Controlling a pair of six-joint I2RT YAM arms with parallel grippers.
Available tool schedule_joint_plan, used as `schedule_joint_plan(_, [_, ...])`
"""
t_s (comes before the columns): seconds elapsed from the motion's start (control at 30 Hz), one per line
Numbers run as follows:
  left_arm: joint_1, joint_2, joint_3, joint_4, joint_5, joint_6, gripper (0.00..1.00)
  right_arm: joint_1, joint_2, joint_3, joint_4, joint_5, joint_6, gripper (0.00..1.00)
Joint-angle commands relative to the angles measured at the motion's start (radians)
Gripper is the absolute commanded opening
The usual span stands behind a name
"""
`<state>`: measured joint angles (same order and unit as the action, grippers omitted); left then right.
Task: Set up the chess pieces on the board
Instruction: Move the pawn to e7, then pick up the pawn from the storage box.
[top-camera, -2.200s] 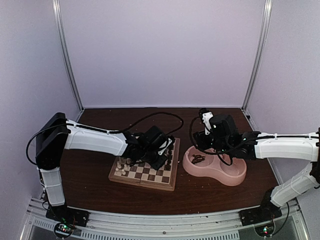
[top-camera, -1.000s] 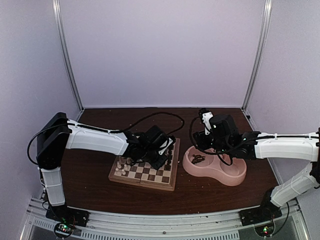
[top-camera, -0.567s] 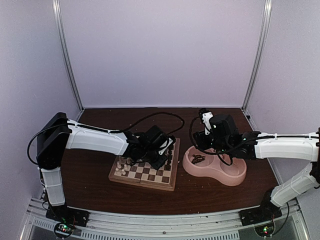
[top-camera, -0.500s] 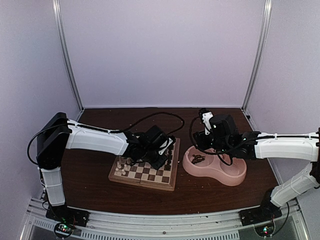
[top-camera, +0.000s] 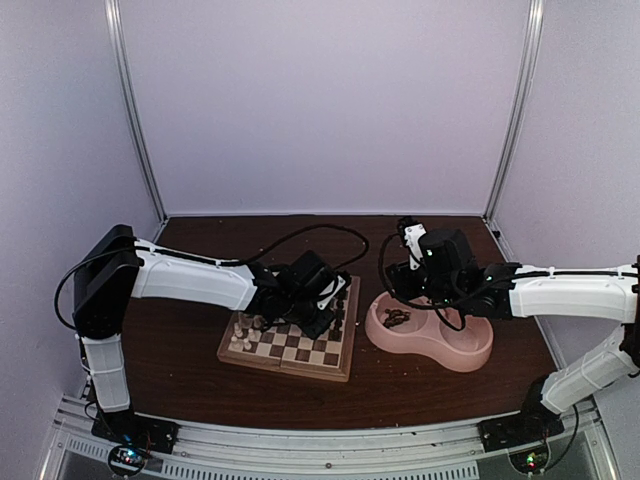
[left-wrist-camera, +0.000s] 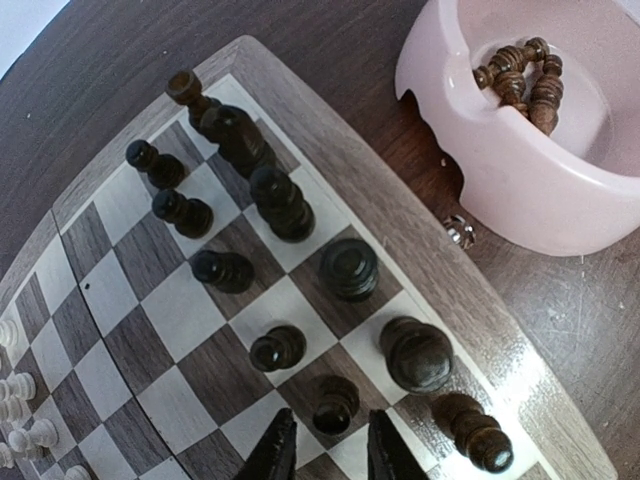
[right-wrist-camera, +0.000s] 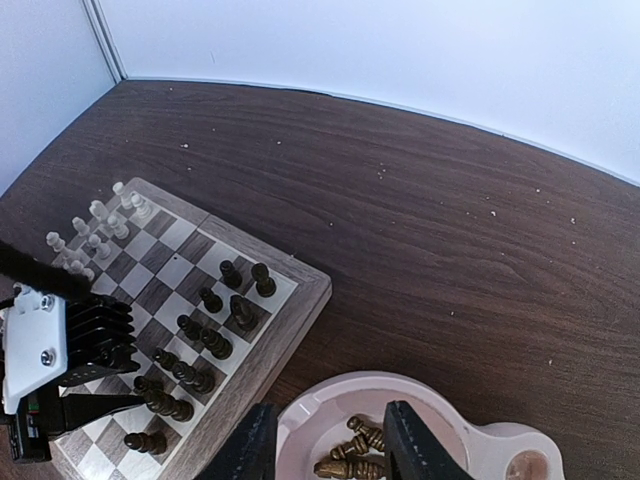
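The board (top-camera: 290, 348) lies in the middle of the table. Dark brown pieces (left-wrist-camera: 270, 200) stand in two rows along its right edge, and cream pieces (top-camera: 240, 330) stand at its left edge. My left gripper (left-wrist-camera: 330, 440) is open low over the board's right side (top-camera: 325, 320). Its fingers stand on either side of a dark pawn (left-wrist-camera: 335, 405) that is upright on a dark square, with a gap on both sides. My right gripper (right-wrist-camera: 328, 430) is open and empty, hovering above the pink bowl (right-wrist-camera: 330, 400). Several dark pieces (right-wrist-camera: 355, 450) lie in the bowl's left well.
The pink double bowl (top-camera: 445, 350) sits just right of the board, close to its rim (left-wrist-camera: 400, 220). Its right well looks empty. The dark wooden table runs to white walls at the back and sides. A small shiny bit (left-wrist-camera: 460, 232) lies between board and bowl.
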<state>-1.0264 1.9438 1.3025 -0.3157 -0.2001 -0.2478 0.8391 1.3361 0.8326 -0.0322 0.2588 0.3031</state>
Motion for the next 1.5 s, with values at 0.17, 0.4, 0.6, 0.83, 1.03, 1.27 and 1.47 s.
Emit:
schedule_joint_plan(0.17, [0.006, -0.027, -0.016, 0.007, 0.005, -0.004, 0.3, -0.006, -0.021, -0.001, 0.0, -0.01, 0.011, 0.39])
schedule_joint_plan(0.4, [0.008, -0.099, -0.093, 0.059, 0.013, -0.019, 0.34, -0.006, -0.021, -0.002, -0.005, -0.01, 0.013, 0.39])
schedule_joint_plan(0.6, [0.007, -0.194, -0.16, 0.088, -0.001, -0.022, 0.33, -0.006, -0.022, -0.004, -0.024, -0.011, 0.033, 0.36])
schedule_joint_plan(0.83, [0.006, -0.358, -0.295, 0.194, -0.02, -0.01, 0.32, -0.015, -0.014, 0.001, -0.076, -0.016, 0.073, 0.38])
schedule_joint_plan(1.03, [0.006, -0.543, -0.473, 0.356, -0.063, 0.007, 0.34, -0.067, -0.034, -0.003, -0.158, -0.025, 0.101, 0.39])
schedule_joint_plan(1.27, [0.006, -0.663, -0.589, 0.467, -0.086, 0.032, 0.36, -0.111, 0.088, 0.049, -0.241, -0.126, 0.139, 0.27])
schedule_joint_plan(1.47, [0.006, -0.644, -0.592, 0.476, -0.074, 0.038, 0.36, -0.113, 0.202, 0.077, -0.242, -0.205, 0.158, 0.35])
